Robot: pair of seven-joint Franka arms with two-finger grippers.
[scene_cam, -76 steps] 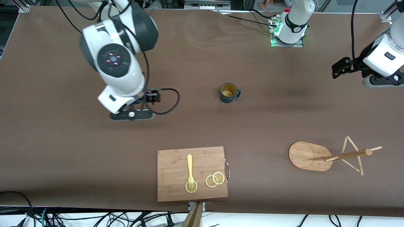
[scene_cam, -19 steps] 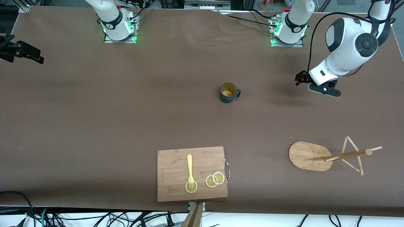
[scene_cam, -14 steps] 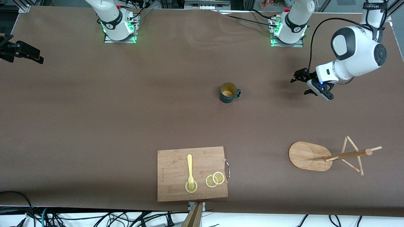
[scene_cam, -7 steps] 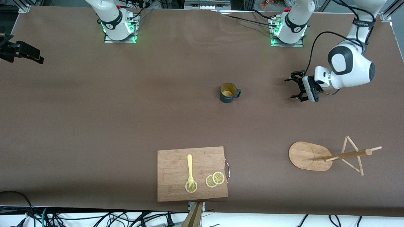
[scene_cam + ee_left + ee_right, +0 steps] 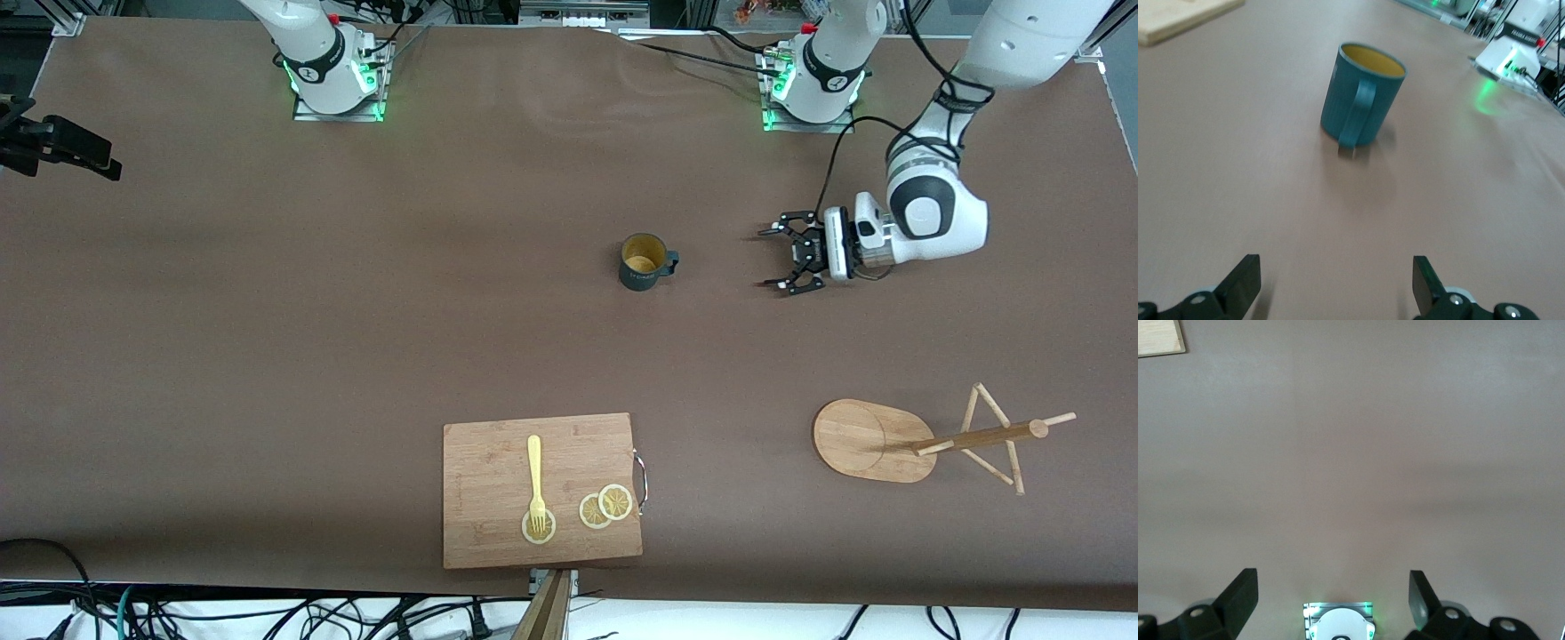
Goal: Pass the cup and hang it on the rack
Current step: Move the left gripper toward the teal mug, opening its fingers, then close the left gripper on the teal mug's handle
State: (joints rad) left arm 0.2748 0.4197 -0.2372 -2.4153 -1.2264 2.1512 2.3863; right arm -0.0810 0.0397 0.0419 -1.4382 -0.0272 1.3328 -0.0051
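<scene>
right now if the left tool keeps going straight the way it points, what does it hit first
Most likely the cup. The left tool is open, held low and sideways, pointing toward the right arm's end of the table. The left wrist view shows the cup's handle facing it, with bare table between. Its exact height is unclear.

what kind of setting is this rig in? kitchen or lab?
Most likely a robotics lab bench with kitchen props. Both arms' bases are bolted to the brown-covered table, aluminium framing stands at its corners, and loose cables trail along its edge. The cup, rack and cutting board look like props.
</scene>
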